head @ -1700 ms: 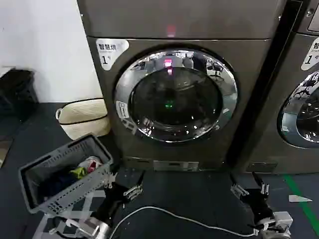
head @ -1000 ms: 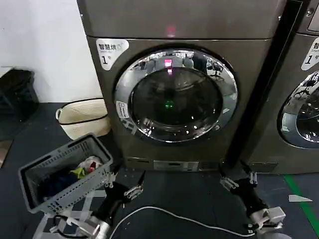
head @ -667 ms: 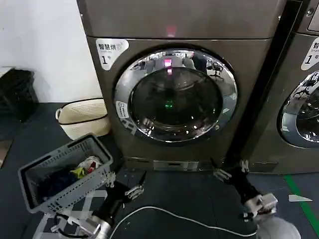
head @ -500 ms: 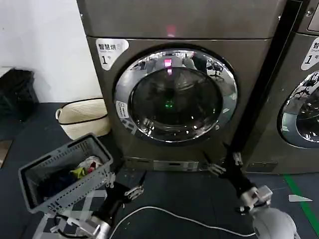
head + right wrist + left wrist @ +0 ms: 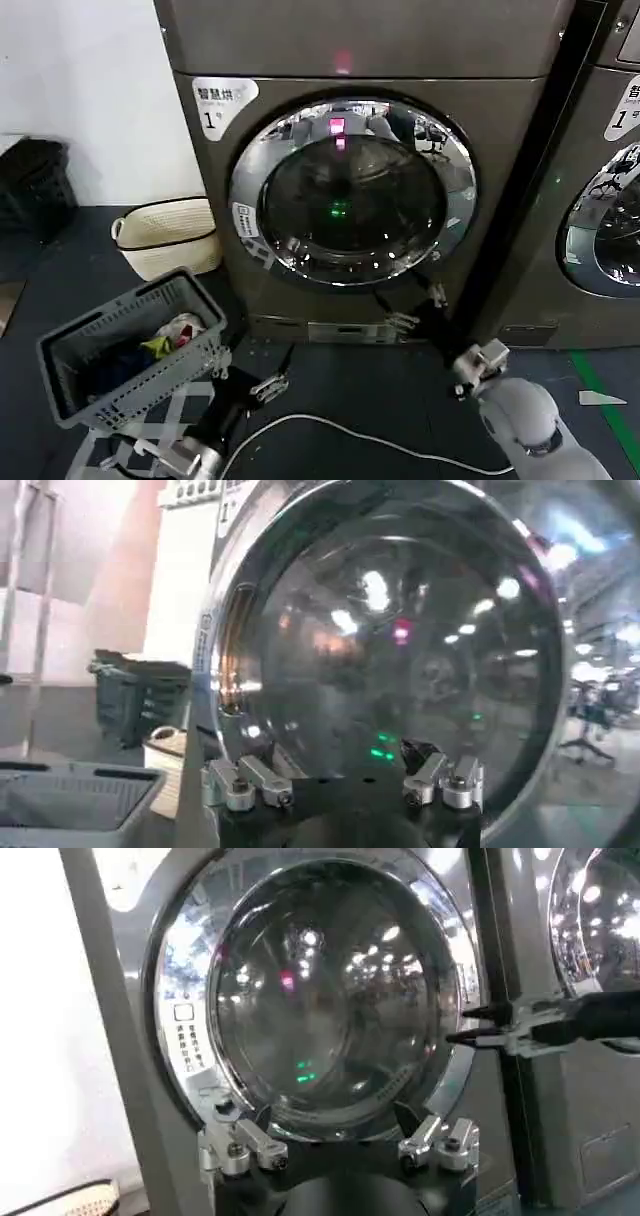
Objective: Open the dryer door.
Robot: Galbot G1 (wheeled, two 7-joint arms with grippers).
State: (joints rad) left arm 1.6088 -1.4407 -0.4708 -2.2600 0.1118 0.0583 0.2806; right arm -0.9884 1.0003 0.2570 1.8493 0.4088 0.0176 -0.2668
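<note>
The dryer door (image 5: pixel 352 190) sits shut in the front of the grey machine, facing the robot, its wide chrome ring flush against the panel and a small white sticker on the ring's left side. The right hand (image 5: pixel 412 307) is raised to the door's lower right edge, just beside the chrome ring, its fingers spread apart and holding nothing; in the left wrist view the same hand (image 5: pixel 480 1026) comes in from the side with its two tips pointing at the ring's rim. The left hand (image 5: pixel 250 375) hangs low near the floor in front of the machine, well apart from the door, fingers also spread and empty. I judge the door to be rigid and fairly heavy, hinged on one side and held by a latch, so it should swing as one stiff piece once the catch gives. The polished ring looks slippery and the glass centre offers nothing to hold, so the sensible place to take it is the rim's outer lip on the right, opposite the sticker, hooking behind the edge and pulling outward along the arc. Counting: one dryer door to open, one second chrome-ringed door (image 5: pixel 603 225) on the neighbouring machine at the right, two hands, one grey laundry basket (image 5: pixel 130 350) with clothes, one cream woven basket (image 5: pixel 166 235) by the wall, and one white cable (image 5: pixel 360 440) across the floor.
</note>
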